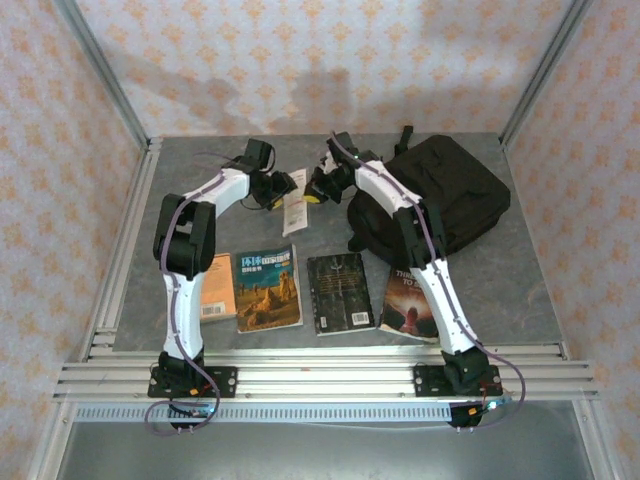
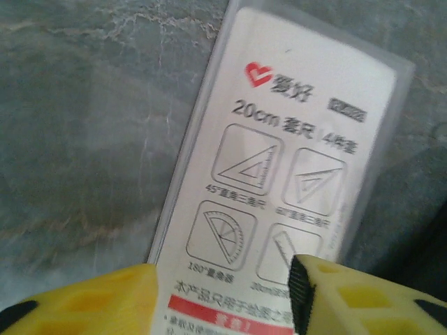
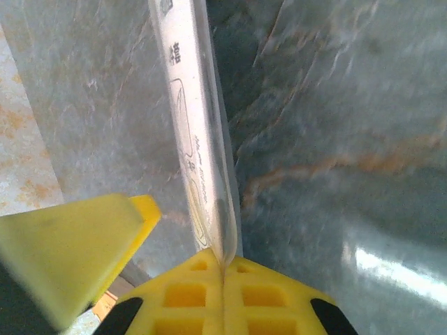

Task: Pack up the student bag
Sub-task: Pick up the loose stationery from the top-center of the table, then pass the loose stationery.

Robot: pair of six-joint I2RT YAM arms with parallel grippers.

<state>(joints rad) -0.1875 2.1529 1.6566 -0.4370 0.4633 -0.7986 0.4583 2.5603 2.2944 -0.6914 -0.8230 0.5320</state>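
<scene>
My right gripper (image 3: 223, 266) is clenched on the thin edge of the flat clear plastic sleeve holding a white printed geometry-set card (image 3: 199, 160), its two yellow fingers pressed together on that edge. My left gripper (image 2: 223, 289) is released, its yellow fingers standing apart on either side of the sleeve's lower end without pinching it. From above, the sleeve (image 1: 294, 213) sits between my two tools near the middle of the grey stone-look table (image 1: 520, 290), at about 12 o'clock from the row of paperback books (image 1: 268, 288). The large black soft fabric student bag (image 1: 450, 190) lies at about 2 o'clock on the table, just beside my right arm; I cannot tell whether its mouth is open. My worry is the grip: a slick sleeve held by one edge could pivot or slip out on the swing towards 3 o'clock; it could also catch on my left fingers, which stand so near; and a slack bag mouth could fold shut under it.
</scene>
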